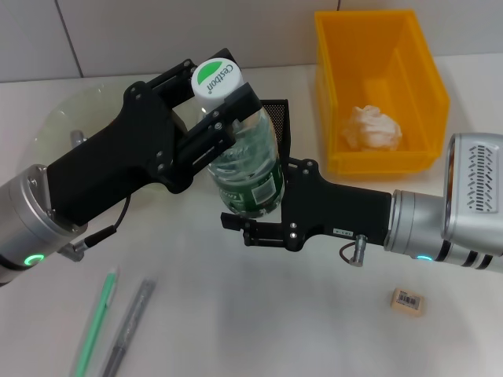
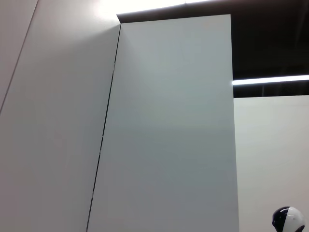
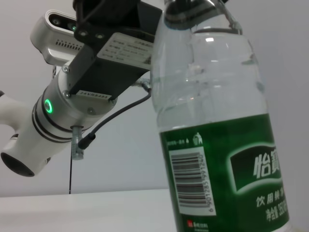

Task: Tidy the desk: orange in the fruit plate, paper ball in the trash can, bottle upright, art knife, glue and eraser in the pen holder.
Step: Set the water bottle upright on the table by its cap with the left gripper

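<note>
At desk centre — bottle (image 1: 247,161) upright | left gripper (image 1: 216,102) clamps its neck | right gripper (image 1: 255,224) — cannot tell

One bottle (image 1: 245,149) is held in the air at the frame's centre, one yellow bin (image 1: 380,86) at upper right holds one paper ball (image 1: 371,129), one eraser (image 1: 408,301) lies lower right, two pens (image 1: 114,322) lower left, and one clear plate (image 1: 75,122) upper left.

desk (image 1: 236,314): white
front left: green pen (image 1: 95,322); grey pen (image 1: 129,326), side by side
front right: eraser (image 1: 408,301)
back right: yellow bin (image 1: 424,102)
back left: clear plate (image 1: 59,126)
</note>
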`<action>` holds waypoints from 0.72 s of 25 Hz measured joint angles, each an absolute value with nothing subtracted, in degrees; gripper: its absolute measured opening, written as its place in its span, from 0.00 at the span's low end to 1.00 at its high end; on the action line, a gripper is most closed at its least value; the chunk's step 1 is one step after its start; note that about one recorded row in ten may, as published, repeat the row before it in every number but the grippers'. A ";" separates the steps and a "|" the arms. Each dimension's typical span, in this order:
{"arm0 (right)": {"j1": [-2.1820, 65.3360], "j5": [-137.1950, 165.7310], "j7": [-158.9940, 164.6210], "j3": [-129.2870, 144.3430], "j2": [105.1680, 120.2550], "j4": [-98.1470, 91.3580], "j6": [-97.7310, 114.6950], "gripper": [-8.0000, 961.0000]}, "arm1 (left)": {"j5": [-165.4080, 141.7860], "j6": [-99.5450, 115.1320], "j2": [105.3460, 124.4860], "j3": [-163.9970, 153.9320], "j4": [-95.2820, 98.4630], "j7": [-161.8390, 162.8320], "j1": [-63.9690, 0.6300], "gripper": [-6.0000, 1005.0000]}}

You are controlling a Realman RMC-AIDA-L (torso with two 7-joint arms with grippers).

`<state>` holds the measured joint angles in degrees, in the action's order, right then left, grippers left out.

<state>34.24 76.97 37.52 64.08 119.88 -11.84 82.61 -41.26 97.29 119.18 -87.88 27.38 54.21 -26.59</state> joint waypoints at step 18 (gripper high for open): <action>34.49 76.91 35.91 64.07 119.88 -8.94 82.43 0.80 | -41.32 97.39 119.18 -87.89 27.57 54.25 -26.45 0.44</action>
